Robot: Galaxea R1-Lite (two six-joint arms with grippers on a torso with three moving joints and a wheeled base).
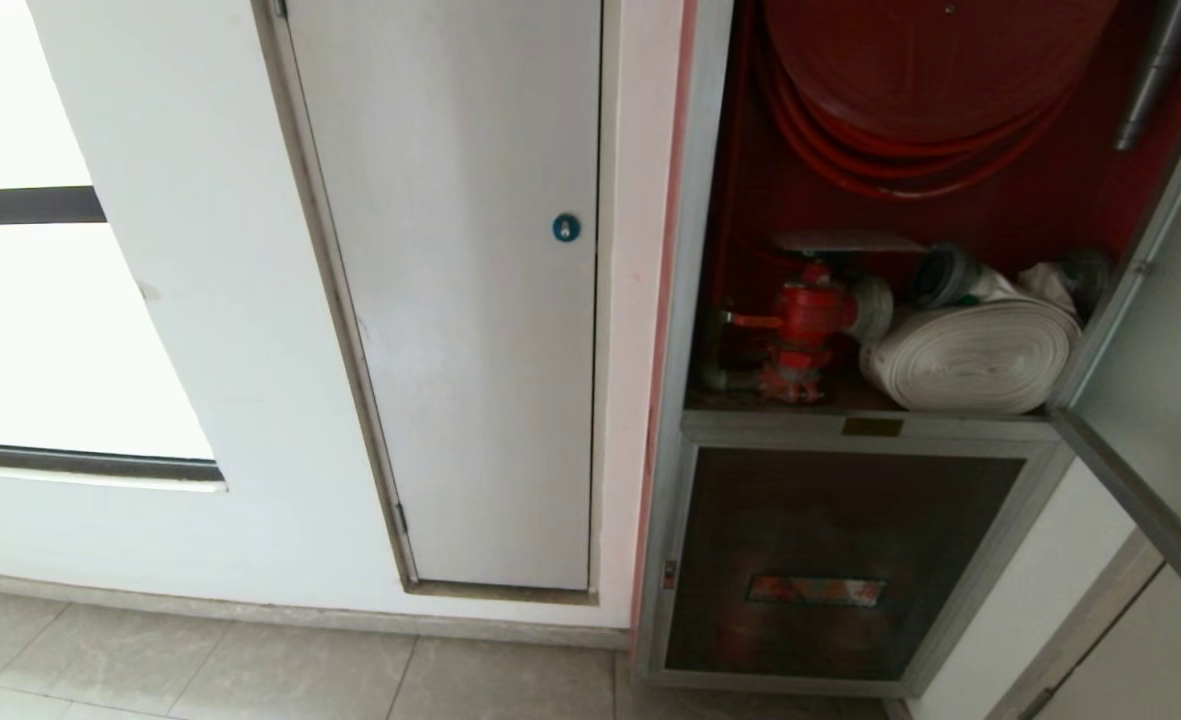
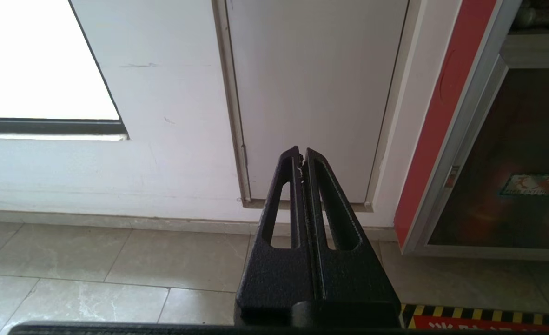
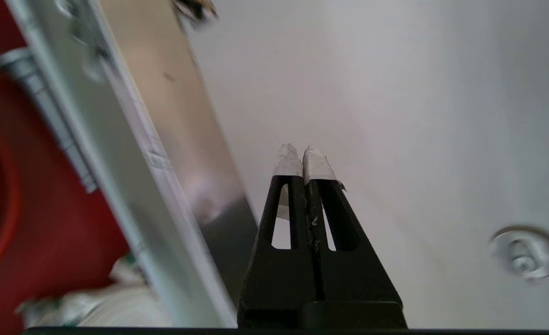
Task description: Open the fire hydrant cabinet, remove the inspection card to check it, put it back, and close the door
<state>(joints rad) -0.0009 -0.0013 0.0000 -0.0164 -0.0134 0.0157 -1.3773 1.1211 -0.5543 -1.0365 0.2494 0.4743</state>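
The fire hydrant cabinet [image 1: 678, 300] stands open, red inside, with the hose reel [image 1: 935, 70], the red hydrant valve [image 1: 805, 315] and a white rolled hose [image 1: 975, 355]. A thin pale sheet, the inspection card [image 1: 845, 241], lies flat on top of the valve. The door [image 1: 1165, 390] is swung out to the right. Neither gripper shows in the head view. My right gripper [image 3: 300, 148] is shut and empty, its taped tips in front of a separate pale panel with a round lock, beside the silver frame [image 3: 130, 153]. My left gripper [image 2: 301, 151] is shut, parked low over the floor.
A plain white panel with a blue round lock [image 1: 566, 228] is left of the cabinet. Below the open compartment sits a smaller dark panel with a reddish label [image 1: 816, 590]. A bright window [image 1: 50, 340] is far left. A yellow-black hazard strip [image 2: 483, 311] lies on the tiled floor.
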